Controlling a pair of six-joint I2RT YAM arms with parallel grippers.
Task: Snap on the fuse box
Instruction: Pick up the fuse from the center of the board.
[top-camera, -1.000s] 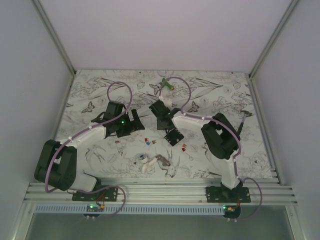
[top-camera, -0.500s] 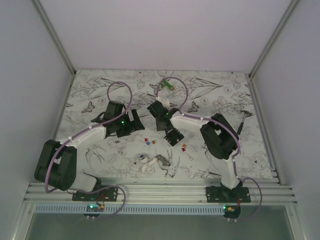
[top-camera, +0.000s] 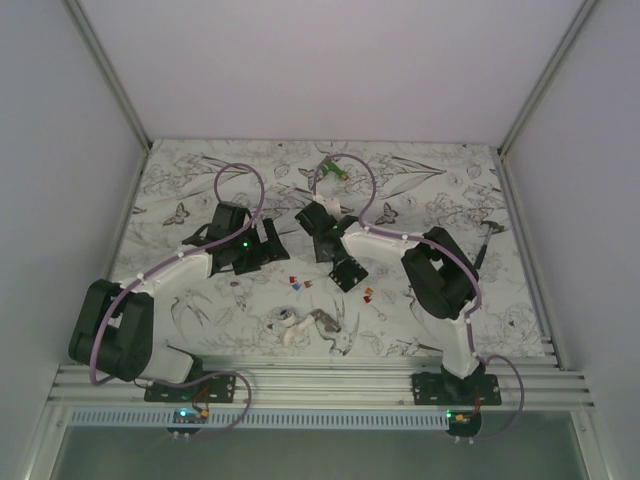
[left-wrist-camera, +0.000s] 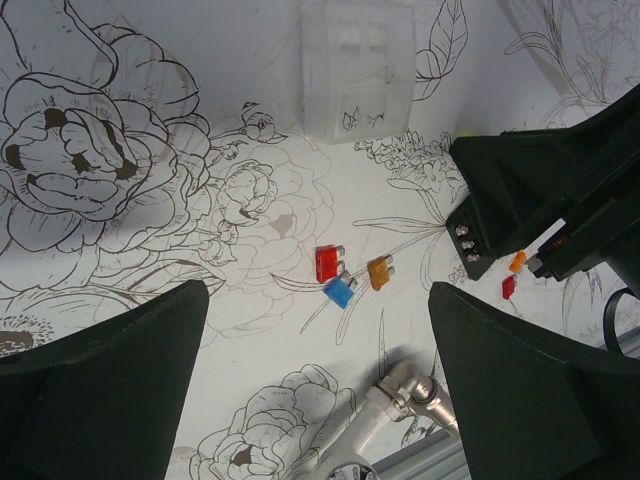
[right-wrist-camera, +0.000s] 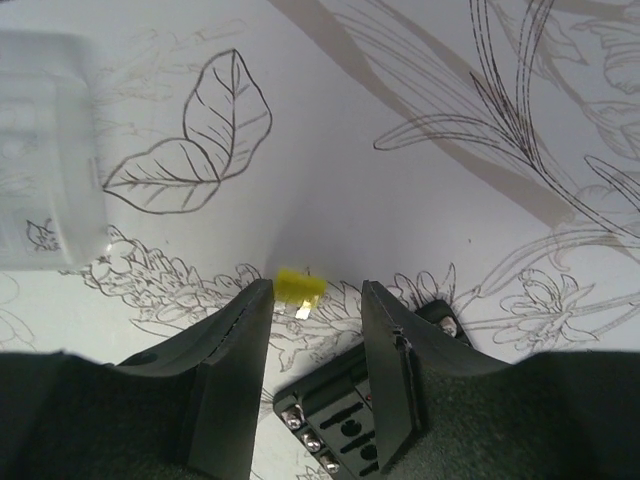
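Though it's black, the fuse box (right-wrist-camera: 340, 425) shows slots.

Fuse box (right-wrist-camera: 340, 425) partly behind R jaws

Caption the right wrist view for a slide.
Open right gripper, fuse box showing between its jaws, yellow fuse just ahead.

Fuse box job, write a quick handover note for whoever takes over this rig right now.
Left end effector: wide open, empty, over loose red, blue and orange fuses.
Right end effector: open, holding nothing; a small yellow fuse lies at its fingertips.
Black square slotted plastic fuse box: on the floral table under the right wrist, ungripped.
Clear plastic cover: apart on the table, not on the box.
Done: nothing snapped on.
Left: probably fetch the cover and press it onto the box.
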